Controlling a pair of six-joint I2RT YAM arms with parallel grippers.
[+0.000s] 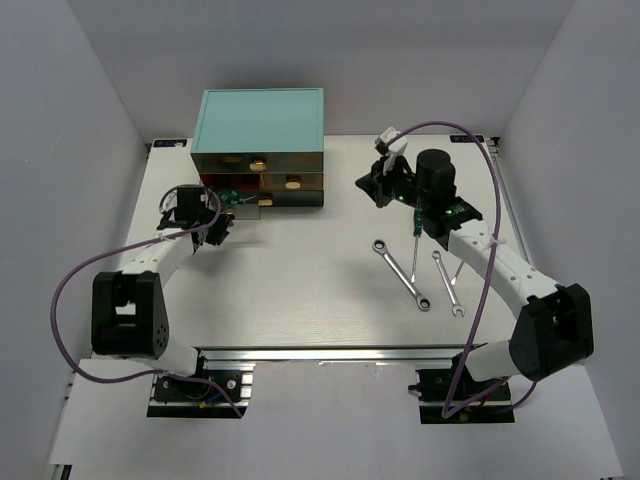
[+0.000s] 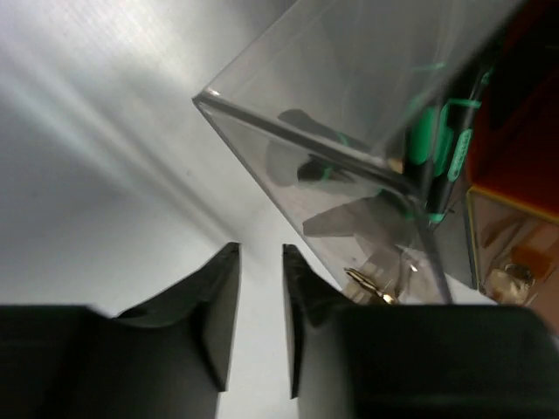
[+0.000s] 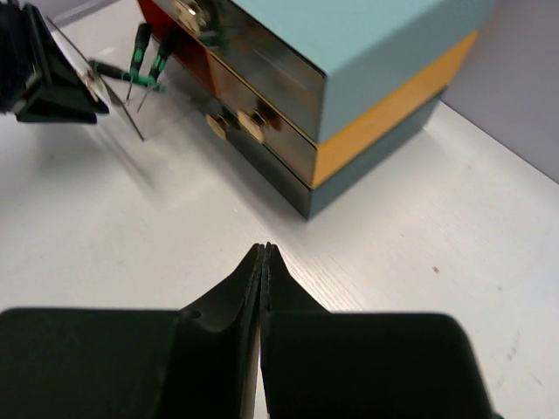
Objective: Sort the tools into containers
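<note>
The teal-topped cabinet (image 1: 260,118) stands at the back left, with gold-knobbed drawers (image 1: 292,182) in its front. One clear drawer (image 1: 237,199) is pulled out and holds green-handled screwdrivers (image 2: 430,138); they also show in the right wrist view (image 3: 138,54). My left gripper (image 1: 216,226) is just in front of that drawer, slightly open and empty (image 2: 260,262). My right gripper (image 1: 370,184) hovers right of the cabinet, shut and empty (image 3: 263,253). A green screwdriver (image 1: 416,216) and two silver wrenches (image 1: 401,272) (image 1: 447,282) lie on the table at the right.
White walls close in the table (image 1: 300,290) on the left, back and right. The right arm's purple cable (image 1: 470,135) loops above the back right. An aluminium rail (image 1: 330,352) runs along the near edge.
</note>
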